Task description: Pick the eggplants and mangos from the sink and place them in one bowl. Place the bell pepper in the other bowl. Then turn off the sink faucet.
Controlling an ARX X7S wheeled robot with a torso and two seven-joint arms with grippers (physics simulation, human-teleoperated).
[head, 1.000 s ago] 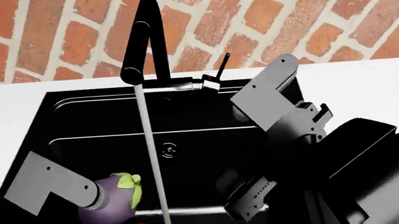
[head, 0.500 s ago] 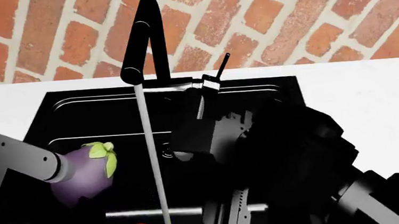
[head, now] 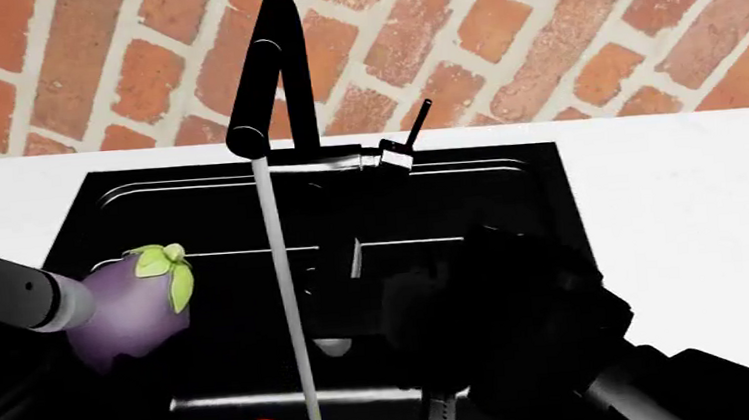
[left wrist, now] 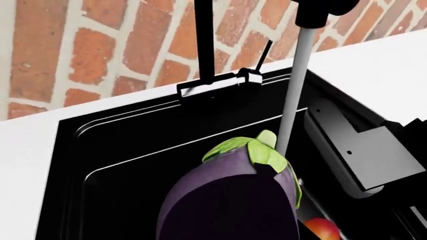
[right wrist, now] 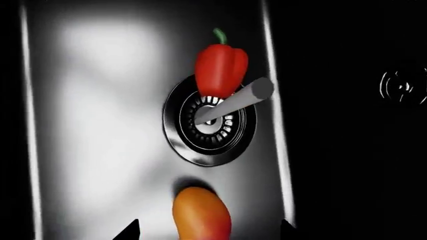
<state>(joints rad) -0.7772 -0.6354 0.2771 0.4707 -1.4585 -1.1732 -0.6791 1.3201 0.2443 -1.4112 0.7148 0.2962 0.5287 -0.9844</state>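
Eggplant (head: 129, 310), held in the left gripper's fingers above the sink (head: 479, 177), could slip if jolted; right gripper's state could not be told, with mango (right wrist: 200, 215) below.

Lighting: even, flat render; brick wall (head: 494, 20) and white counter (head: 694, 195) bright, no cast shadows seen on them.
Sink (head: 187, 215): black, near-featureless in head view; right arm (head: 531, 328) merges into it at 5 o'clock.
Right wrist view: broad soft glare across sink floor (right wrist: 100, 125), from 10 to 8 o'clock; right half almost black. Drain (right wrist: 210, 122) ring shows sharp highlights.
Eggplant (left wrist: 230, 200): soft sheen.
Focus: crisp throughout; no blur, no edge distortion.
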